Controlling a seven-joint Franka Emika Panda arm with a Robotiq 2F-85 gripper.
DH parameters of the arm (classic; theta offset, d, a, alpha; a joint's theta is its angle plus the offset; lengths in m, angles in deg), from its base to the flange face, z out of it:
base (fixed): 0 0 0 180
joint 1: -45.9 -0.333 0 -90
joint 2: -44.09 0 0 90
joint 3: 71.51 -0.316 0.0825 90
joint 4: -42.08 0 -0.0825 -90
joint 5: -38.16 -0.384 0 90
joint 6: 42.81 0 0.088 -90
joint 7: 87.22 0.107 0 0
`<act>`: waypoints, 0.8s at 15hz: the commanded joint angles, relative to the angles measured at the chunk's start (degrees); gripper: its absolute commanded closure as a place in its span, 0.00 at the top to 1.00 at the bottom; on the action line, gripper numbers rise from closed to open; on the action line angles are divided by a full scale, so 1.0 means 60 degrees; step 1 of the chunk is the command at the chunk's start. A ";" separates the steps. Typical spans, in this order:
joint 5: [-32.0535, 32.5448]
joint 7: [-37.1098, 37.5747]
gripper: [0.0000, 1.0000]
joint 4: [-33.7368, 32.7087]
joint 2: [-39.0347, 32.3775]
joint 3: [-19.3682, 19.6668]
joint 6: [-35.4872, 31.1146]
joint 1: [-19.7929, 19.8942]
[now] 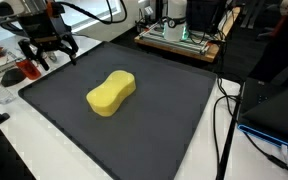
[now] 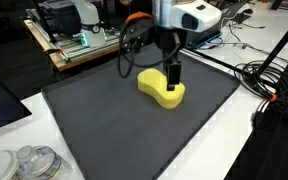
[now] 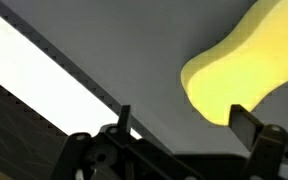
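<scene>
The claw (image 1: pixel 49 58) is hanging with its jaws spread as wide as they go and nothing between them; in the wrist view the two fingertips (image 3: pixel 124 115) are framing bare surface and the sponge's near end. Directly beneath the claw the dark mat (image 1: pixel 134 130) is lying flat, and the claw is hovering above it near one corner, not touching it. Ahead of the claw, and off toward the finger at the right of the wrist view, the yellow sponge (image 3: pixel 249 60) is lying on the mat, mostly outside the gap between the fingers. In an exterior view the sponge (image 1: pixel 111 93) is sitting near the mat's middle, well apart from the claw. In an exterior view the claw (image 2: pixel 167 78) is overlapping the sponge (image 2: pixel 152 85), which looks like a matter of sightline only. By this judgement the work is standing at the approach, with no contact made. A grasp from here would call for travelling forward and sideways until the sponge's narrow waist is lying between the fingers, then descending before closing. The arm is reaching in from beyond the mat's edge with its wrist turned steeply downward. Behind the claw the white table (image 3: pixel 34 80) is running along the mat's border.
</scene>
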 commanded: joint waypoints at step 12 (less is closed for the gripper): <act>0.0765 -0.4179 1.00 0.0323 0.0140 -0.1271 -0.0150 -0.0884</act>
